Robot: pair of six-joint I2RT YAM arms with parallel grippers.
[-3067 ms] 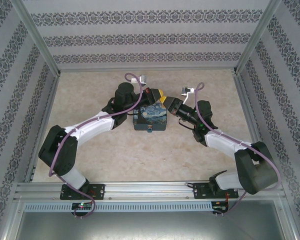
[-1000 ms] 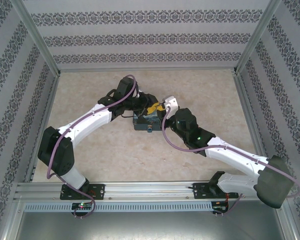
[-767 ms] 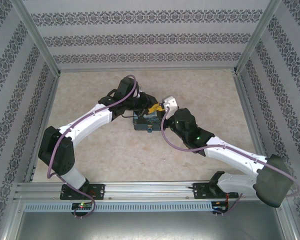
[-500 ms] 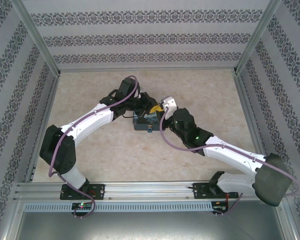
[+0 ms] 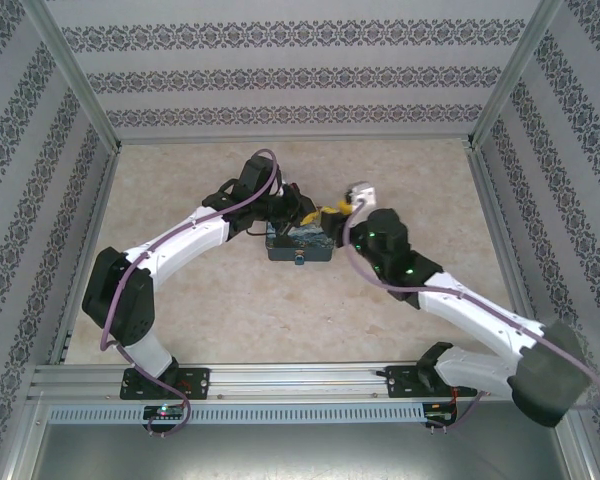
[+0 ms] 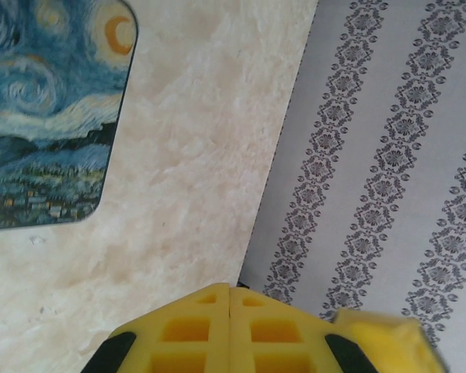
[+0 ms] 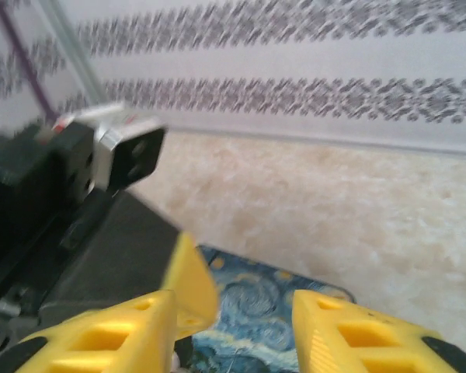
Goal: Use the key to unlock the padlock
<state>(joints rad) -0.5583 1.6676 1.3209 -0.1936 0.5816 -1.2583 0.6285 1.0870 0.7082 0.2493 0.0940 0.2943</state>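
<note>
The Starry Night tin (image 5: 298,243) lies mid-table, and the small blue padlock (image 5: 300,259) hangs at its near side. My left gripper (image 5: 306,212) hovers over the tin's far edge. Its yellow fingers (image 6: 202,330) are pressed shut, tips together (image 6: 231,290). The key is hidden, and I cannot tell if it sits between those pads. My right gripper (image 5: 333,214) is just to the right, open (image 7: 233,303) with the tin's lid (image 7: 256,311) showing through the gap. The left arm's yellow fingertip (image 7: 191,284) lies beside the right gripper's left finger (image 7: 101,338).
Patterned walls (image 5: 300,75) and metal frame posts (image 5: 75,85) enclose the beige table (image 5: 280,310). The wall's foot (image 6: 283,155) lies well beyond the left fingertips. The left arm's black wrist and camera (image 7: 101,179) crowd the right gripper's left side.
The left gripper has closed fully above the tin's far edge. The right gripper, shut a few seconds ago, has opened and drawn back slightly to the right.
</note>
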